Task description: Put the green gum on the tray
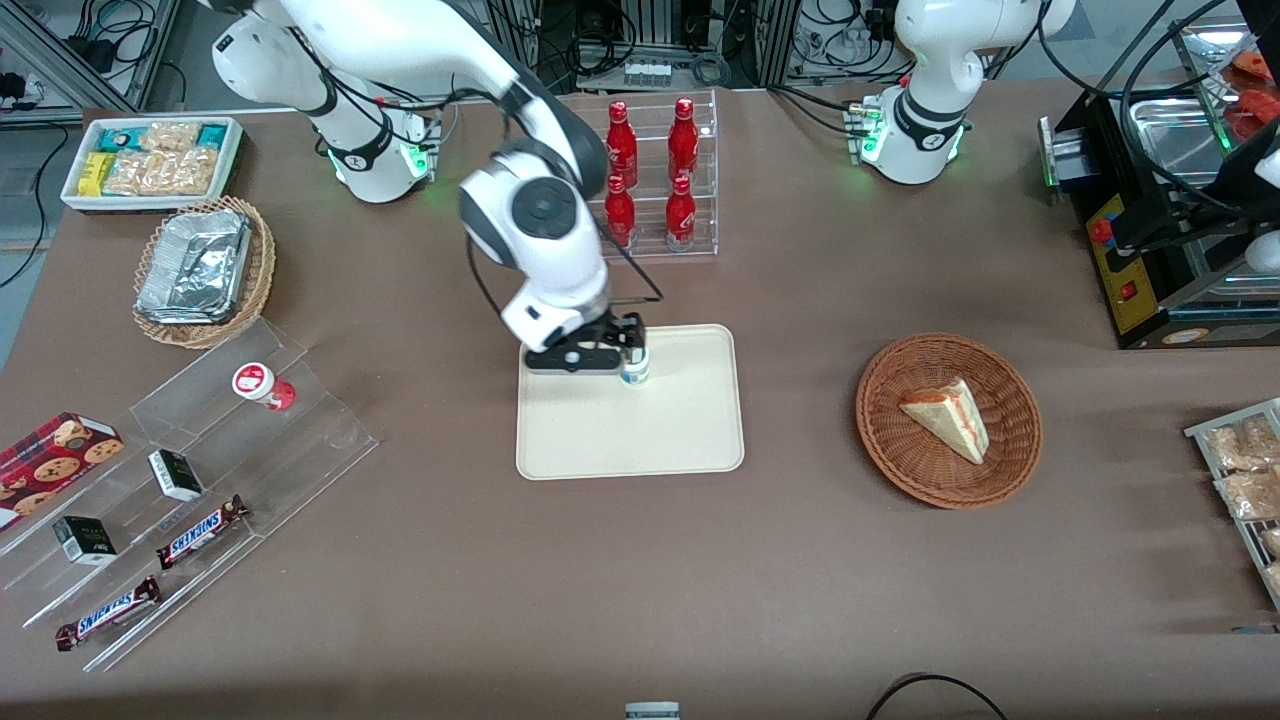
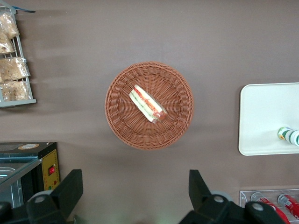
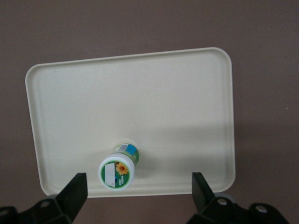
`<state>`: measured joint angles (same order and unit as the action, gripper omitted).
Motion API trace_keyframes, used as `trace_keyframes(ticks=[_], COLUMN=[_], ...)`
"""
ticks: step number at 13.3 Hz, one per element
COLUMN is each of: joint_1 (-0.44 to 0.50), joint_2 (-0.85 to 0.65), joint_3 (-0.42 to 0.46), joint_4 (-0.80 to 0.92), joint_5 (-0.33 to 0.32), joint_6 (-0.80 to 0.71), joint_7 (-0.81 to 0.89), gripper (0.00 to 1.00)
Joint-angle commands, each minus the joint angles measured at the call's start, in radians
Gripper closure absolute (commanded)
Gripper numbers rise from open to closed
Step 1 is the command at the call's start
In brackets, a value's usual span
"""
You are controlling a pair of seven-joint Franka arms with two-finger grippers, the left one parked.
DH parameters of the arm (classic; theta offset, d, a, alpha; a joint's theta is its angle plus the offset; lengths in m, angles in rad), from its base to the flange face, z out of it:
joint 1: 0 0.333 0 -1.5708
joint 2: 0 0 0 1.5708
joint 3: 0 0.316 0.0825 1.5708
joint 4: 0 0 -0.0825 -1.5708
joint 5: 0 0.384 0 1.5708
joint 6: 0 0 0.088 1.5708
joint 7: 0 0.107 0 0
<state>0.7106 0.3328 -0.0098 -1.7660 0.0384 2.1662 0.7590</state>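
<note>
The green gum (image 3: 117,171) stands upright on the cream tray (image 3: 140,102), close to the tray's rim that is farther from the front camera. Its white lid with the green mark faces the wrist camera. My right gripper (image 3: 138,189) hovers above it, open. The bottle stands well below the fingers, nearer one finger (image 3: 76,187), and touches neither. In the front view the gripper (image 1: 610,352) hangs over the tray (image 1: 630,440) with the gum (image 1: 635,374) beneath it. The left wrist view shows the gum (image 2: 289,136) at the tray's (image 2: 266,116) edge.
A clear rack of red cola bottles (image 1: 652,180) stands just past the tray, farther from the front camera. A wicker basket with a sandwich (image 1: 948,420) lies toward the parked arm's end. A stepped acrylic rack (image 1: 200,470) toward the working arm's end holds a red-lidded bottle (image 1: 263,385) and snacks.
</note>
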Motion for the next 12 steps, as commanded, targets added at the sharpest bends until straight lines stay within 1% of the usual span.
trace_keyframes(ticks=[1, 3, 5, 7, 9, 10, 12], joint_1=[-0.094, -0.182, -0.259, -0.368, -0.463, -0.5, -0.56], joint_2=[-0.119, -0.184, -0.233, -0.279, -0.322, -0.334, -0.354], joint_3=[0.005, 0.004, -0.001, -0.001, -0.001, -0.002, -0.004], joint_4=[-0.021, -0.021, -0.023, -0.023, -0.023, -0.021, -0.02], joint_5=[0.105, 0.12, 0.118, 0.107, 0.098, 0.086, 0.04], joint_6=[-0.141, -0.26, -0.379, -0.491, -0.564, -0.578, -0.603], joint_7=[-0.142, -0.251, -0.344, -0.42, -0.521, -0.541, -0.628], gripper=[0.01, 0.01, 0.01, 0.01, 0.01, 0.01, 0.01])
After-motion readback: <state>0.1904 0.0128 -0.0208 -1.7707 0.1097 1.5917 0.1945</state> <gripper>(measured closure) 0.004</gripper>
